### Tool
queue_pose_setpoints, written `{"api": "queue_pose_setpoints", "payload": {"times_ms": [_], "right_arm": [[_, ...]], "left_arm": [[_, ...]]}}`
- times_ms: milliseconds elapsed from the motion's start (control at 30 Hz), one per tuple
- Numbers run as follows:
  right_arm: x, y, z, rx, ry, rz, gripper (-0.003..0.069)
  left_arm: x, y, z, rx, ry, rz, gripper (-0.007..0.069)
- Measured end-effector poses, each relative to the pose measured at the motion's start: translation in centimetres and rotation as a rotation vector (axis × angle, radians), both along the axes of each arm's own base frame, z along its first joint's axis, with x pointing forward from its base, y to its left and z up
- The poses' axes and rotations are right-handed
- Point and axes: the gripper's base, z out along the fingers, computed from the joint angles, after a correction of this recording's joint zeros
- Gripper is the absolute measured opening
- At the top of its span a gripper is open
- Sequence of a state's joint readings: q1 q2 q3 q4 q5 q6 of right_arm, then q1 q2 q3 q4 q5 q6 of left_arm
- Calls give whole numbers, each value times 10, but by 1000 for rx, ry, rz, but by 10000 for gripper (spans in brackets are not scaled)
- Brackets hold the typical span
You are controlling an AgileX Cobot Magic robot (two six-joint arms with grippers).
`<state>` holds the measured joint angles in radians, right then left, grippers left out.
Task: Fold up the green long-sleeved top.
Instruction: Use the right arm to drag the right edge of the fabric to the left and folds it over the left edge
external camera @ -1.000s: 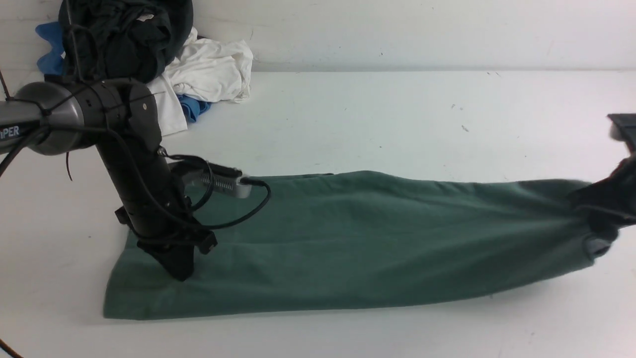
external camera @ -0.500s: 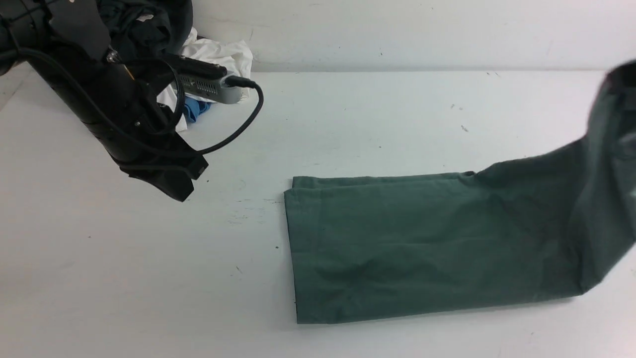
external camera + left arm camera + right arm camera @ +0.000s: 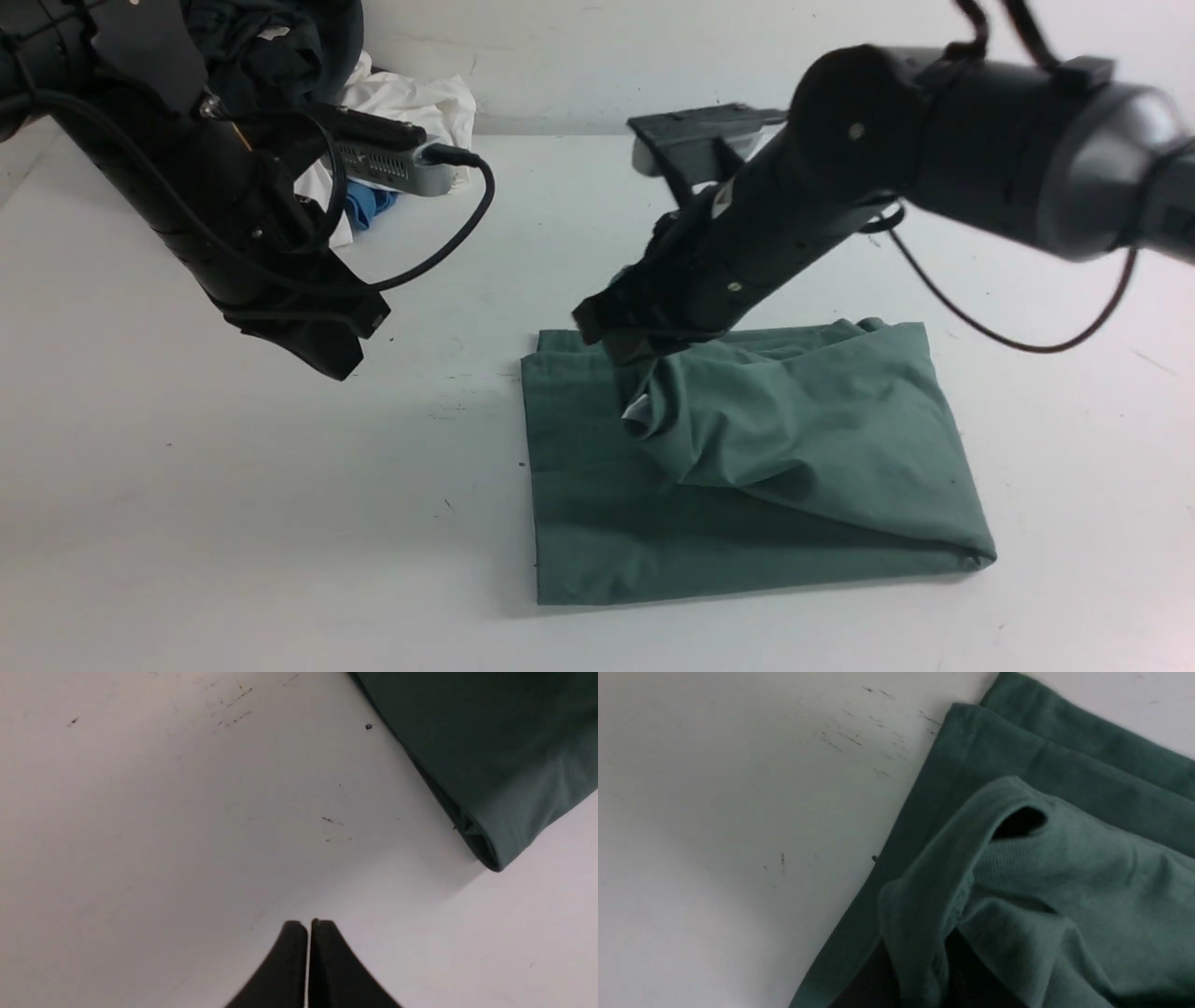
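Far left, at the back corner of the table [image 3: 187,523]: a loose heap of dark, white and blue garments [image 3: 392,121], piled in the open, with a dark rounded shape behind it that cannot be read as a basket or bin; no other container anywhere in view, so nothing to report as held inside 1. Just right of that, hanging above bare tabletop: left gripper [image 3: 341,359], fingers pressed together on nothing, well apart from the cloth. Centre and right of centre: green long-sleeved top [image 3: 747,551], lying flat as a stack of several layers, its left edge squared off, with 1 flap brought over from the right, slack and rumpled, its leading edge still held up above the stack. At the flap's leading edge, close to the far left corner of the stack: right gripper [image 3: 635,350], apparently clamped on a bunched fold by the ribbed neck, a small pale label [image 3: 638,408] showing just beneath. Judged as the last fold being laid down. Risks from here: letting go with the flap short of the left edge, leaving a crooked, puffy bundle; dragging the lower layers askew if pulled on leftward with the cloth pinched; snagging the neck rib on a finger while lifting away, undoing the fold. Likely causes: the slack hump in the flap and the off-corner pinch.
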<state>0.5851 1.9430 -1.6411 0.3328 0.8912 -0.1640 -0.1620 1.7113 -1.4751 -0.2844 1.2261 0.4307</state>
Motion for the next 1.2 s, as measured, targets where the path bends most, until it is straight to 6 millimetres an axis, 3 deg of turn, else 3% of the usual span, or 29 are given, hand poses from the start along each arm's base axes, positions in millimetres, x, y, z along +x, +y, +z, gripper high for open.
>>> {"api": "queue_pose_setpoints", "payload": {"times_ms": [67,167,200,267,333,433,567,767,867,900,933,967,1033,1067,1133,1200], "right_arm": [[4,5,3,18,-3,24,132],[7,7,28,27,-40,77,264],[7,7,30,25,-43,80,273],[7,-2,65,-14,-83,122,385],[10,-15,84,-72,-118,122,429],[19,-43,107,-162,-203,53,451],[26,-72,113,-211,-211,-41,439],[22,-82,94,-252,-141,-39,336],[20,-98,75,-294,-77,-61,233],[21,-100,76,-295,-78,-64,233],[21,-114,57,-330,-15,-90,163],[22,-117,54,-333,-8,-96,156],[19,-135,22,-372,88,-123,80],[19,-135,19,-375,93,-122,74],[15,-145,-22,-382,136,-156,10],[13,-145,-47,-374,139,-170,-6]], "left_arm": [[-1,0,2,0,-7,0,-7],[-4,0,8,-12,-21,1,-7],[-4,0,9,-17,-23,2,-7],[-8,-7,14,-67,-25,-4,-7],[-11,-17,16,-101,-21,-27,-7],[-16,-41,17,-126,-45,-110,-7],[-21,-75,19,-153,-141,-211,-7],[-18,-102,20,-196,-270,-231,-7],[-3,-111,2,-215,-277,-196,-7],[-2,-111,0,-216,-276,-194,-7],[9,-115,-20,-208,-253,-177,-7],[10,-116,-22,-206,-250,-175,-7],[22,-121,-60,-169,-170,-171,-7],[22,-121,-60,-168,-171,-172,-7],[28,-122,-106,-106,-45,-190,-7],[29,-122,-128,-81,26,-198,-7]]}}
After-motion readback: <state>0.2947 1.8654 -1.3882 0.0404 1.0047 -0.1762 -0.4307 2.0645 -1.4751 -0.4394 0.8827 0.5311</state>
